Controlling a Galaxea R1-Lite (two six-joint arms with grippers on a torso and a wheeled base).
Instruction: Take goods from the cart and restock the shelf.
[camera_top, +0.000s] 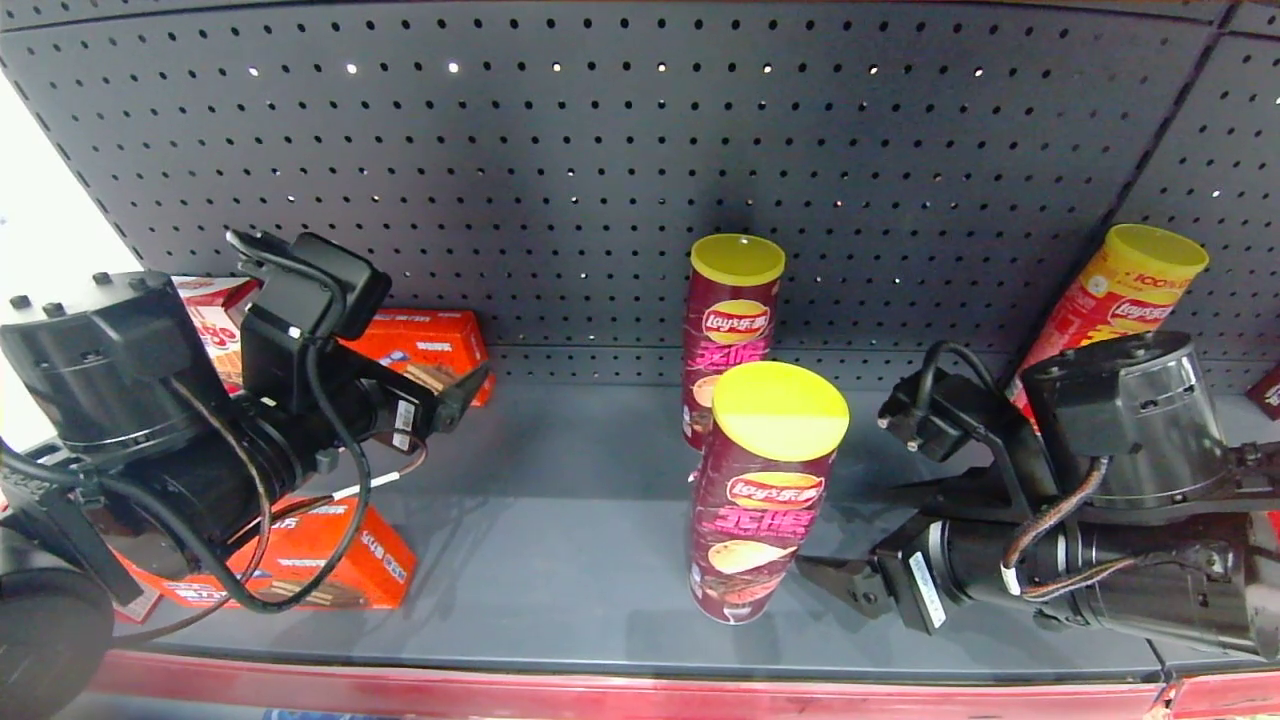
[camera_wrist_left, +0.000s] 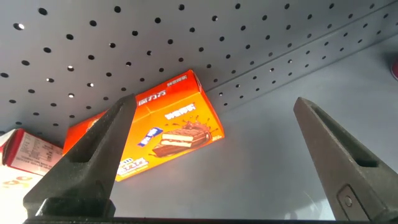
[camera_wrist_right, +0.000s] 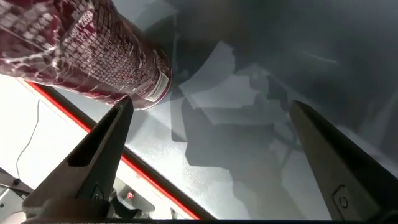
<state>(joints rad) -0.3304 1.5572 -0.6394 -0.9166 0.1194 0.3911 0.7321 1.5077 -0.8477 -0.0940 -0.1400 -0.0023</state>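
Two maroon chip cans with yellow lids stand upright mid-shelf, the front can (camera_top: 765, 490) near the shelf's edge and the back can (camera_top: 735, 330) by the pegboard. My right gripper (camera_top: 850, 545) is open just right of the front can, holding nothing. In the right wrist view that can (camera_wrist_right: 93, 50) lies just outside one finger (camera_wrist_right: 99, 155) of the open gripper (camera_wrist_right: 211, 155). My left gripper (camera_top: 455, 395) hovers open and holding nothing over the shelf's left part, in front of an orange biscuit box (camera_top: 420, 345). The left wrist view shows this box (camera_wrist_left: 168, 134) beyond the open gripper (camera_wrist_left: 211, 155).
A red and yellow can (camera_top: 1110, 290) leans against the pegboard at the right. Another orange box (camera_top: 320, 560) lies at the front left under my left arm, and a red-white box (camera_top: 215, 320) sits at the far left. The shelf (camera_top: 560, 520) has a red front lip (camera_top: 600, 690).
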